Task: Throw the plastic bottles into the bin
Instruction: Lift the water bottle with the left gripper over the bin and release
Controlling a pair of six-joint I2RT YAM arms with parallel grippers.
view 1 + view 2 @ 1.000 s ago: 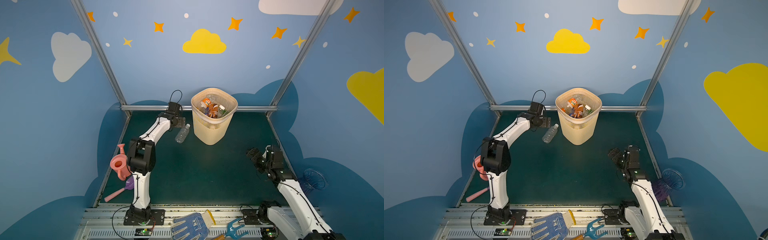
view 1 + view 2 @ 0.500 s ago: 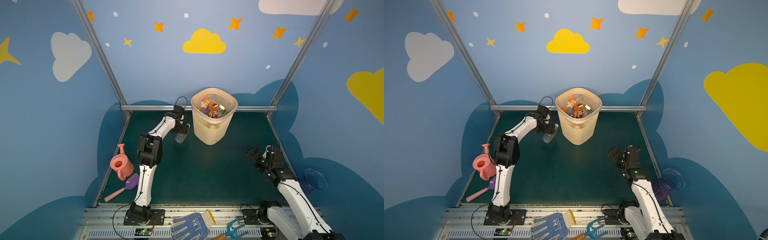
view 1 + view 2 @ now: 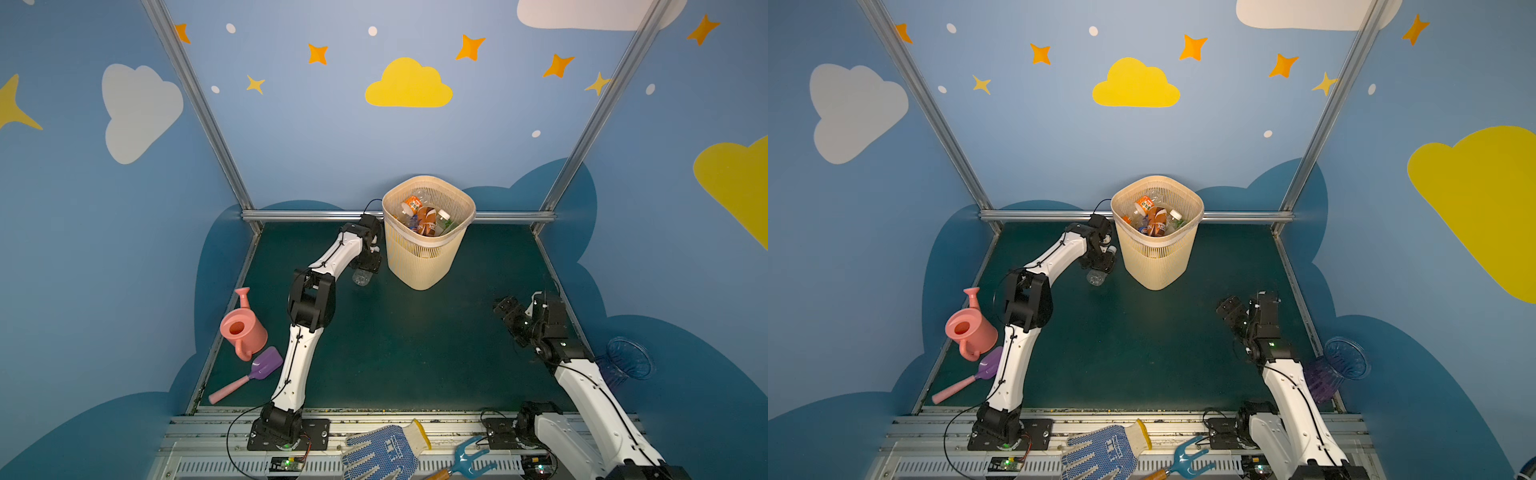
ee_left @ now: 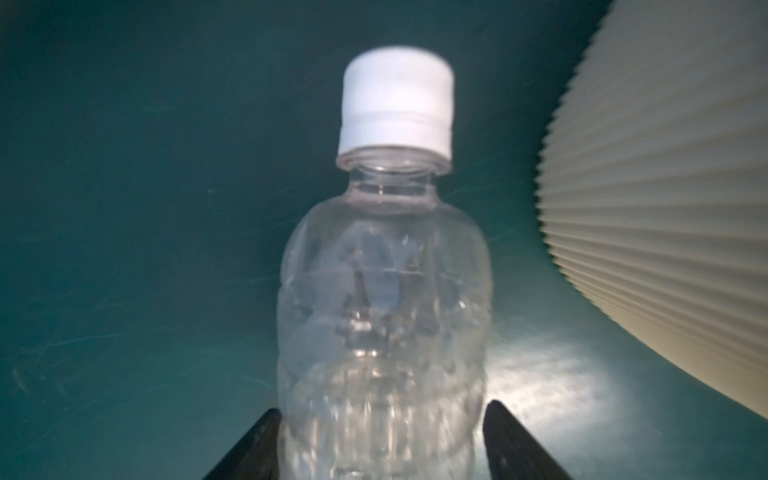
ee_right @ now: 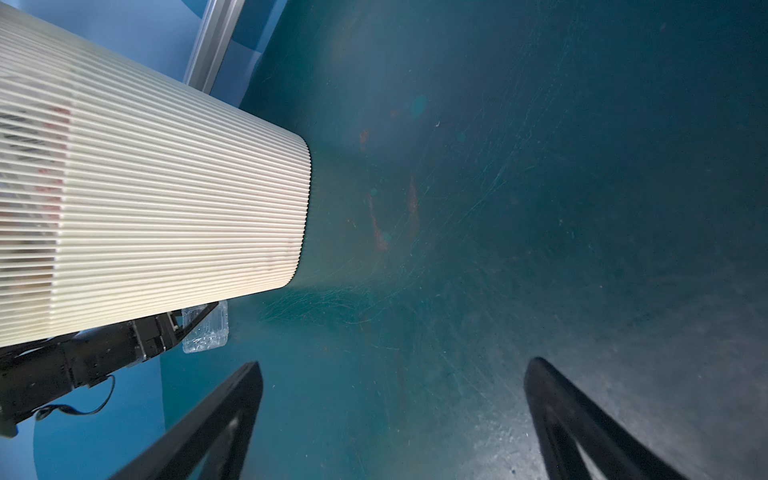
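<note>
While the green table carried the beige slatted bin near its back edge, a heap of plastic bottles already lay inside the bin. The right gripper hung well apart at the table's right side, jaws spread wide around nothing. The left gripper reached down just beside the bin's left wall, its black fingers set along both sides of a clear bottle, though whether they pinched it or merely flanked it could not be told. In both top views that bottle sat low at the table, outside the bin, wearing a white cap
</note>
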